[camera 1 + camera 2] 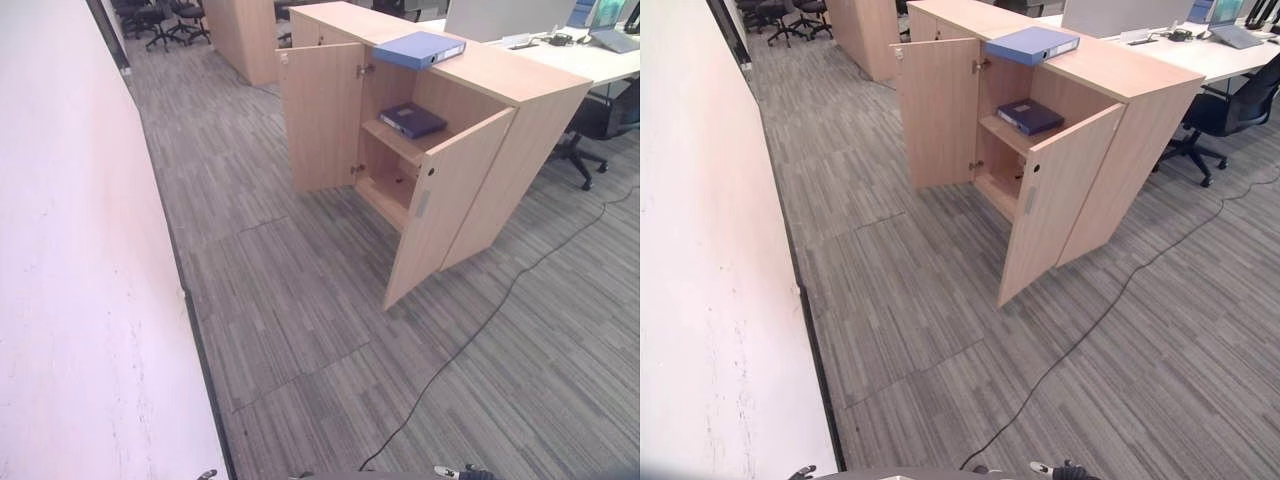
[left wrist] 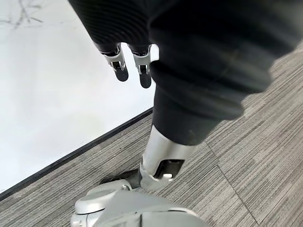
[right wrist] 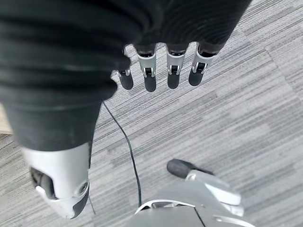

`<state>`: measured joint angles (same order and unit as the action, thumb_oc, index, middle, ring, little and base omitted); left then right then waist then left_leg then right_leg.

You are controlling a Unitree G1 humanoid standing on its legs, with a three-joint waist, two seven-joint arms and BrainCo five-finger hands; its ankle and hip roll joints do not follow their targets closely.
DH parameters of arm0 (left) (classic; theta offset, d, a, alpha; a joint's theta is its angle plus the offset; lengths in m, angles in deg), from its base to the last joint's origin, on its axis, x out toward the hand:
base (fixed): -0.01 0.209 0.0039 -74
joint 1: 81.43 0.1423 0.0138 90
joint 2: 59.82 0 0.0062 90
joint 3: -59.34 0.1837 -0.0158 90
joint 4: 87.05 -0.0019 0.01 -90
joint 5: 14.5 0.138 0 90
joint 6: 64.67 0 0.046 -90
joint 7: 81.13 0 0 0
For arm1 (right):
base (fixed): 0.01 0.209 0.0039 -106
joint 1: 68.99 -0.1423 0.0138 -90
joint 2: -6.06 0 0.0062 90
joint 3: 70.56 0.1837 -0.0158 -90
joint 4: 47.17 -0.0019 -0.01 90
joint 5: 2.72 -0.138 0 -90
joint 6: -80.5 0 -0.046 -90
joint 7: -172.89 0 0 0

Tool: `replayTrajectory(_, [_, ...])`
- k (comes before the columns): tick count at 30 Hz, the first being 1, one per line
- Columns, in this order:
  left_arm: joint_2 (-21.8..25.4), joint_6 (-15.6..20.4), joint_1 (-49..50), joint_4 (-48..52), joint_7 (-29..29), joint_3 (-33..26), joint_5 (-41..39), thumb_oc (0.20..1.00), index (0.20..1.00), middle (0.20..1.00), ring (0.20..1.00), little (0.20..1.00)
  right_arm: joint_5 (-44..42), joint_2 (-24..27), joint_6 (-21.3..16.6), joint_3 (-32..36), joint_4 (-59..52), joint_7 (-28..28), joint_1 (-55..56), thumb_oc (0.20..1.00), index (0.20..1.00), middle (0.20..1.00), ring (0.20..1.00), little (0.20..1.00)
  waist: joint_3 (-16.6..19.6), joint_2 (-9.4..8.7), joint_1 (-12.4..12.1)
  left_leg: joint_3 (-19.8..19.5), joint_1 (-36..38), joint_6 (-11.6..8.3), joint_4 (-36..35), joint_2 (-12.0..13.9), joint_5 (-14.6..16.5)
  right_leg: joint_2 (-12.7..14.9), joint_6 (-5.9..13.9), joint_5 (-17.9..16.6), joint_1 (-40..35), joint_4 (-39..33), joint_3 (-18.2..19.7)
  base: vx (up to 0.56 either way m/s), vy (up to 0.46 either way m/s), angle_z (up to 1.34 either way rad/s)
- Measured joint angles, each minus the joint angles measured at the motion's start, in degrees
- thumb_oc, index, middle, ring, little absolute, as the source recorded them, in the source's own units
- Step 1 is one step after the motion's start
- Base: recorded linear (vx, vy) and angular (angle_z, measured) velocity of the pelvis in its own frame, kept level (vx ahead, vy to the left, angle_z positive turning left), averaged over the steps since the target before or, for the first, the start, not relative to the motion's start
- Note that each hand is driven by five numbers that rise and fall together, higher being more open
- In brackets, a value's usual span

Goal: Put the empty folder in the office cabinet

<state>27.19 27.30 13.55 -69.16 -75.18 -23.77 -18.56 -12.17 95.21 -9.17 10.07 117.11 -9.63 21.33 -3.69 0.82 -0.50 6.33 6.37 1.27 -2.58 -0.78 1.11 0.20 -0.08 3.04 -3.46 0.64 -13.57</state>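
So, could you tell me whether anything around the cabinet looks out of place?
One blue folder lies on top of the cabinet, overhanging its front edge, not inside. Both doors stand open, and a darker folder lies flat on the upper shelf. Nothing looks spilled or damaged.

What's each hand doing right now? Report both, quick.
Left hand: open, fingers hanging straight, holding nothing.
Right hand: open, fingers hanging straight, holding nothing.

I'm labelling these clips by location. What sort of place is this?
Most likely an open-plan office: a wooden cabinet holding a folder, desks behind it, and swivel chairs on carpet.
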Motion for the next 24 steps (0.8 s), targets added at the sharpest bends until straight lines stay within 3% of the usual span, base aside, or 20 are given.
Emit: replayTrajectory(24, [-0.01,-0.74,-0.38,-2.10,-2.78,0.39,0.32,1.000,1.000,1.000,1.000,1.000,2.29,-0.33,1.10,-1.65,0.80,2.59,0.03,1.000,1.000,1.000,1.000,1.000,1.60,0.98,-0.03,-0.03,-0.02,0.00,0.02,0.01,0.00,0.00,-0.12,-0.10,-0.03,0.00,-0.03,0.00,0.000,0.00])
